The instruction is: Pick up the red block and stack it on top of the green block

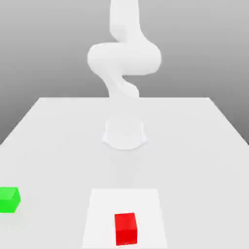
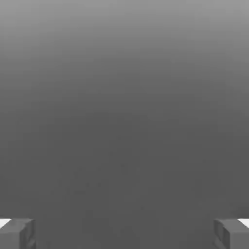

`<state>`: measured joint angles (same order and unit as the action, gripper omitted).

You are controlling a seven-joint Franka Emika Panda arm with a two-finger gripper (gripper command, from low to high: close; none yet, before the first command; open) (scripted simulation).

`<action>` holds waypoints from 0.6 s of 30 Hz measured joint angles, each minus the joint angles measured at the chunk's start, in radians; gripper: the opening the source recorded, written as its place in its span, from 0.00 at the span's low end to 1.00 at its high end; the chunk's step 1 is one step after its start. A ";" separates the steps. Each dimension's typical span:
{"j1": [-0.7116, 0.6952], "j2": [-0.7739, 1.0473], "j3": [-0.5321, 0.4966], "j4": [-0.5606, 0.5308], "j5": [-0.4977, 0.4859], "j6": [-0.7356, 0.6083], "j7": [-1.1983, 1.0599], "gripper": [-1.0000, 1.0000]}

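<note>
A red block (image 1: 126, 228) lies on the white table near the front edge, about midway across the exterior view. A green block (image 1: 8, 199) sits apart from it at the exterior view's far left, a little further back. The white arm (image 1: 124, 58) rises from its round base (image 1: 125, 133) behind both blocks and runs up out of the picture. In the hand view my gripper (image 2: 124, 236) is open, its grey fingertips (image 2: 17, 234) far apart with nothing between them, facing plain grey background.
A brighter white square patch (image 1: 104, 204) on the table (image 1: 194, 146) lies under the red block. The table's far edge runs behind the arm's base, and its sides slant inward toward the back.
</note>
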<state>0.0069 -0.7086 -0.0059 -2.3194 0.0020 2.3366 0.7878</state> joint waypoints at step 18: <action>0.029 0.659 -0.023 -0.140 0.019 0.265 -0.092 0.50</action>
<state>0.0356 -0.0498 -0.0285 -2.4595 0.0208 2.6014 0.6958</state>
